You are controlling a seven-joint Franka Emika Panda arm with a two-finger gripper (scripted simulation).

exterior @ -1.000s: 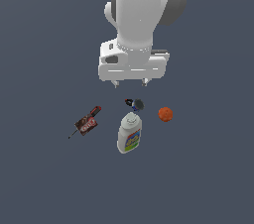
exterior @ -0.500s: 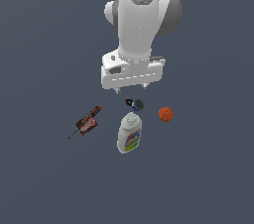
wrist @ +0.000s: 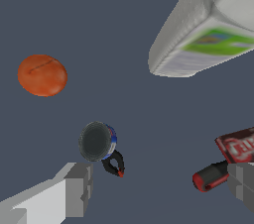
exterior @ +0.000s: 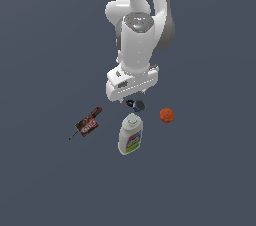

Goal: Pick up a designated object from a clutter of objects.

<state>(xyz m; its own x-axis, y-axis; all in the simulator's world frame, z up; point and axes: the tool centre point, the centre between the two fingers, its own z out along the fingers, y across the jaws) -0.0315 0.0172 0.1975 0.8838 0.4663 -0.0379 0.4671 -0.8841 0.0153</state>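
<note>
In the exterior view, the white arm is reaching down over a plain dark grey floor, its gripper (exterior: 134, 101) hanging low over the small black thing (exterior: 137, 104), which is lying just beyond the white bottle (exterior: 130, 134). The fingertips are mostly hidden under the arm's white hand, but both are peeking out below it, standing well apart. The bottle is standing upright with its blue and yellow label facing the camera. The orange ball (exterior: 167, 115) is sitting near the black thing toward the exterior view's right, apart from it, and the red-brown tool (exterior: 87, 124) is lying toward the exterior view's left, well apart from the bottle. In the wrist view, the gripper (wrist: 161, 188) is standing wide, with one grey finger (wrist: 77, 187) just beside the black thing (wrist: 101, 145) and the other finger (wrist: 243, 183) in front of the tool's (wrist: 225, 162) red handle. The black thing is lying between the fingers, nearer the first one, showing a dark round face, a blue band and a thin black arm with a red tip; nothing is gripped. The ball (wrist: 42, 75) and the bottle (wrist: 208, 25) are farther off.
</note>
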